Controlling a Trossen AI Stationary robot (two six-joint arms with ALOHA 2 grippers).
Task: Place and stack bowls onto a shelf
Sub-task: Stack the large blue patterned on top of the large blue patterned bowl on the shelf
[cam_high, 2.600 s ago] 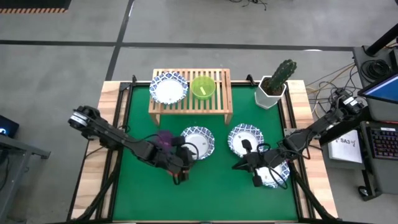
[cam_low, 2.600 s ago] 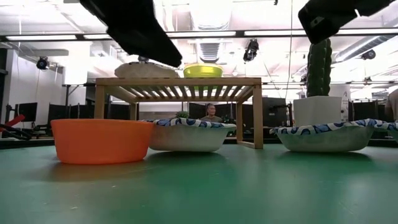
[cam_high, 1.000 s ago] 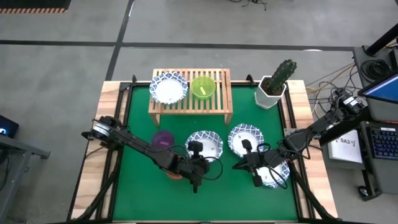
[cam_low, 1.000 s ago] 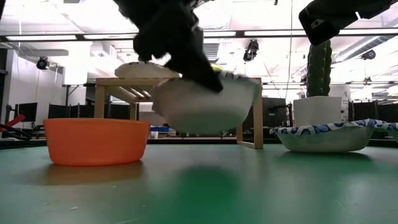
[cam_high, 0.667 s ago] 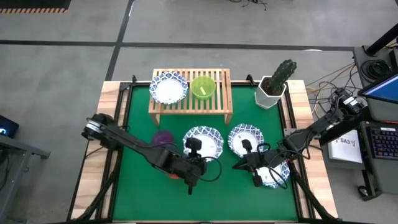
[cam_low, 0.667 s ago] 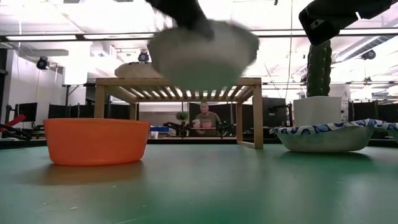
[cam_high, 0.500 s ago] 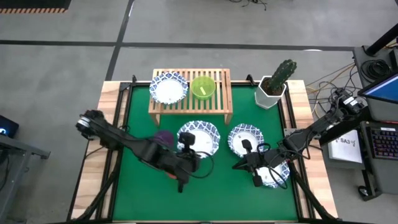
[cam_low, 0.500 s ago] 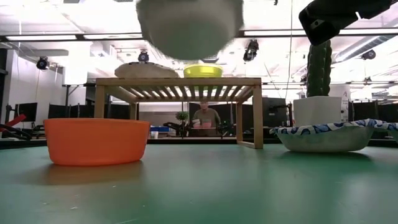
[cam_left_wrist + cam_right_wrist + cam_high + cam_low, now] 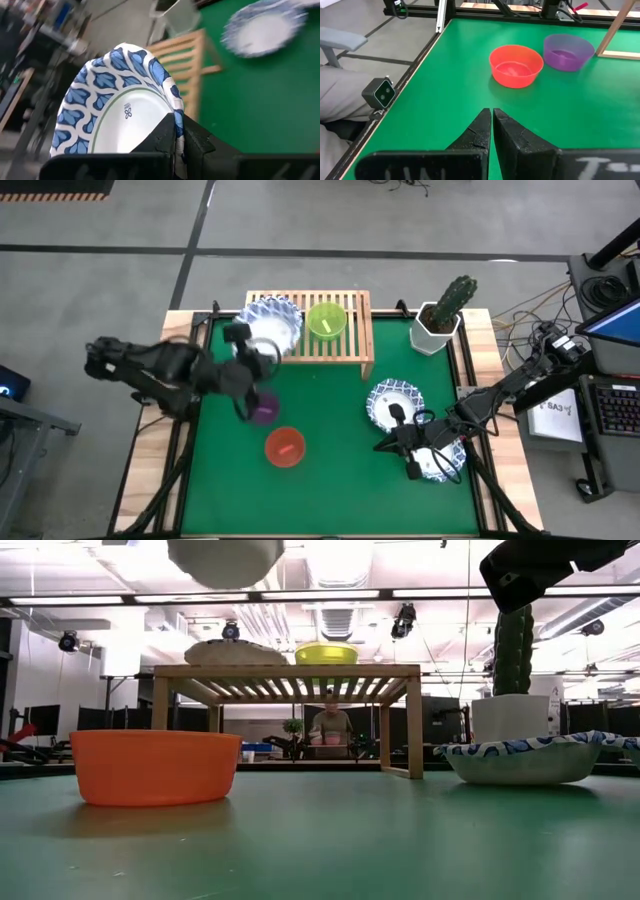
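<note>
Left gripper [image 9: 175, 131] was clamped on the rim of a patterned bowl [image 9: 117, 107], carrying it high over the shelf [image 9: 350, 345], apparently to nest it in the patterned bowl resting there beside the green bowl [image 9: 326, 321]. Right gripper [image 9: 491, 119] waited with fingers pressed together, empty, above two more patterned bowls [image 9: 393, 404]. Red bowl [image 9: 285, 448] and purple bowl [image 9: 263, 410] remained on the mat.

Bright, even overhead light; ceiling strip lights [image 9: 150, 598] glare in the low view. The left wrist view is motion-blurred around its sharp patterned bowl [image 9: 120, 107].
</note>
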